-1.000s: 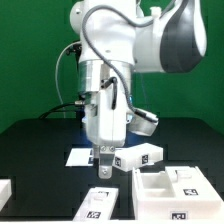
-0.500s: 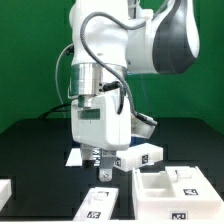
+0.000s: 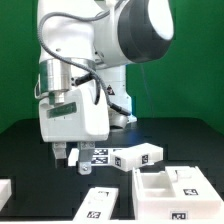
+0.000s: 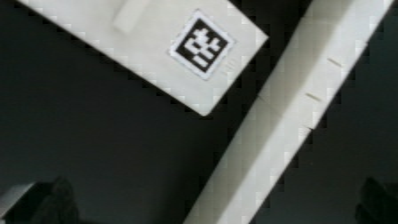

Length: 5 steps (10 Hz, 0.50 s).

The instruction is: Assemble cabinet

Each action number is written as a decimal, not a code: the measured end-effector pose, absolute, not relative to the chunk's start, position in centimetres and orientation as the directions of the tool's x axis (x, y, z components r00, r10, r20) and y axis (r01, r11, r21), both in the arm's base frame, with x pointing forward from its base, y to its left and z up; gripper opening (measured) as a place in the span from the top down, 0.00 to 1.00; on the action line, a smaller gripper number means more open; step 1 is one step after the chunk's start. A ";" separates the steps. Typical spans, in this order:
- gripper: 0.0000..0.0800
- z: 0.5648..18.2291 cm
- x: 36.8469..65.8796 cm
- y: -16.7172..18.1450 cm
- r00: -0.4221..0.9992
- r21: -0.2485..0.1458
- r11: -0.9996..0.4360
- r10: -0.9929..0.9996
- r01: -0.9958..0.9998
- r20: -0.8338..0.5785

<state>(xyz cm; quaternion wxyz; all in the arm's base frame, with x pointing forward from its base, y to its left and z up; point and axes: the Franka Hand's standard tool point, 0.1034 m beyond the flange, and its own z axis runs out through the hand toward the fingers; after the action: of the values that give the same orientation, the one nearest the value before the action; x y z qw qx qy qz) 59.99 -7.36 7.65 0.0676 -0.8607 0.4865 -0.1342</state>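
The cabinet lies in loose white parts with black-and-white tags on the black table. An open box part (image 3: 168, 185) sits at the exterior view's right. A flat panel (image 3: 101, 201) lies at the front, and a tagged block part (image 3: 137, 158) lies behind it. My gripper (image 3: 68, 157) hangs just above the table, to the exterior view's left of the block part. It is open and holds nothing. In the wrist view a tagged white panel (image 4: 169, 45) and a long white edge (image 4: 299, 130) lie below my gripper (image 4: 210, 208), whose dark fingers (image 4: 32, 203) show at the frame's corners.
The marker board (image 3: 97, 155) lies flat just beside the gripper, partly hidden by it. Another white part (image 3: 5, 189) shows at the exterior view's left edge. The big arm body fills the upper middle of the exterior view.
The arm has swung toward the exterior view's left, carrying the open gripper away from the block part. No part has moved.
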 end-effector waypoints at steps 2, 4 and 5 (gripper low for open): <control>0.00 7.6 59.9 -7.4 0.599 -0.213 -0.631 -0.776 -0.746 0.198; 0.00 7.5 60.3 -6.0 0.753 -0.147 -0.792 -0.610 -0.593 0.246; 0.00 7.5 60.4 -5.1 0.829 -0.108 -0.868 -0.495 -0.484 0.260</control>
<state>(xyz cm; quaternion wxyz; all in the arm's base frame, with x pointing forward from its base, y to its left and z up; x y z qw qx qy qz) 60.43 -5.09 7.52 0.0186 -0.9562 0.2559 -0.1410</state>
